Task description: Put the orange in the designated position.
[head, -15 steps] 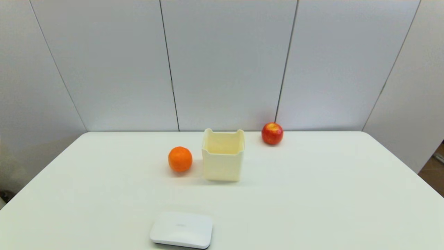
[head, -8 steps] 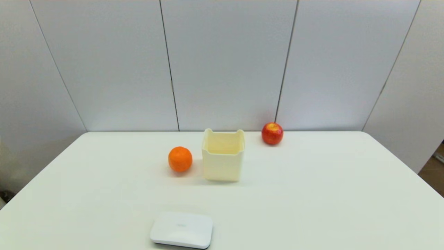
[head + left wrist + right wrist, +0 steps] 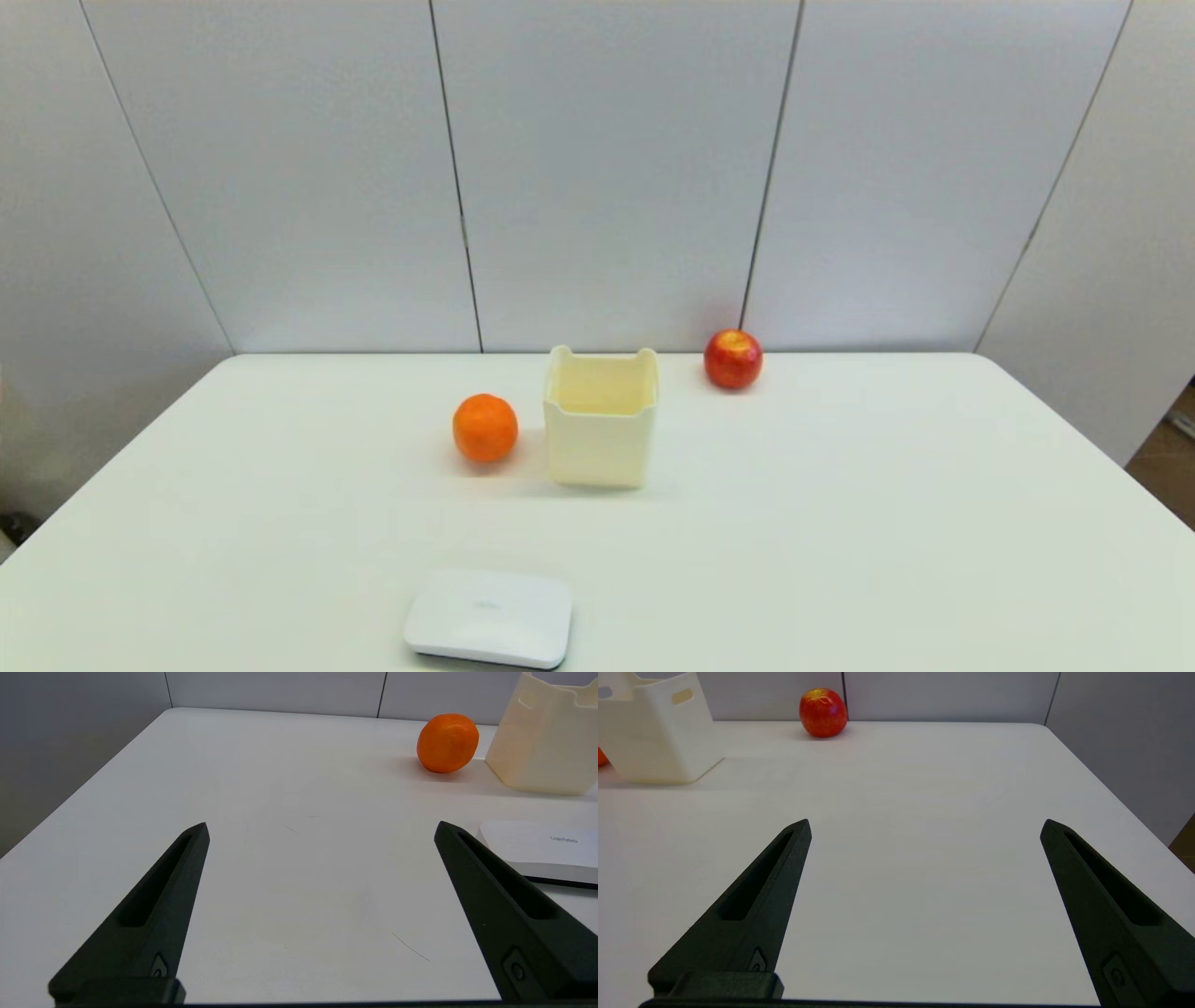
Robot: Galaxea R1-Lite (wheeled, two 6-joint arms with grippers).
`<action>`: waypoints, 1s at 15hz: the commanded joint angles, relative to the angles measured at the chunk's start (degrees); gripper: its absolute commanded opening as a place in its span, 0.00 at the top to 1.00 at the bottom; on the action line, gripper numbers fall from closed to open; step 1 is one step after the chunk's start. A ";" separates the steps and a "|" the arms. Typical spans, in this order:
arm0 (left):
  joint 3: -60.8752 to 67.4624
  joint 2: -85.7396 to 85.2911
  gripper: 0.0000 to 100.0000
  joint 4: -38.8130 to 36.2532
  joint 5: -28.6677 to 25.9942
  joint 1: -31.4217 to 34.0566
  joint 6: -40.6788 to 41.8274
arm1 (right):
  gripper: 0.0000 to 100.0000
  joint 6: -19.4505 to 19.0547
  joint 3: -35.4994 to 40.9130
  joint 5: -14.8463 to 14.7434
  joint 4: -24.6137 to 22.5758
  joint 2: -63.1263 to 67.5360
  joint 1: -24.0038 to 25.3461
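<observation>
This looks like a lab or test cell. Plain grey wall panels [image 3: 607,168] with thin seams close in a bare white bench [image 3: 840,523] on three sides. Only a few staged props sit on it: an orange [image 3: 485,427], an apple [image 3: 733,358], a cream box [image 3: 598,420] and a small flat white device [image 3: 488,618].

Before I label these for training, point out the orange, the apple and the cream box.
orange [image 3: 485,427], head view, middle of its skin.
apple [image 3: 733,358], head view, middle of its red side.
cream box [image 3: 597,450], head view, front wall.
</observation>
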 commanded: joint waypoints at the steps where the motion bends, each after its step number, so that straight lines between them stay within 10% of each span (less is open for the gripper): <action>1: 0.00 0.10 0.00 -0.04 0.00 -0.04 -0.02 | 0.00 0.13 0.09 -0.09 0.02 0.07 -0.03; 15: 0.00 0.10 0.00 -0.04 0.00 0.05 -0.02 | 0.00 0.22 0.09 -0.09 -0.06 0.07 -0.03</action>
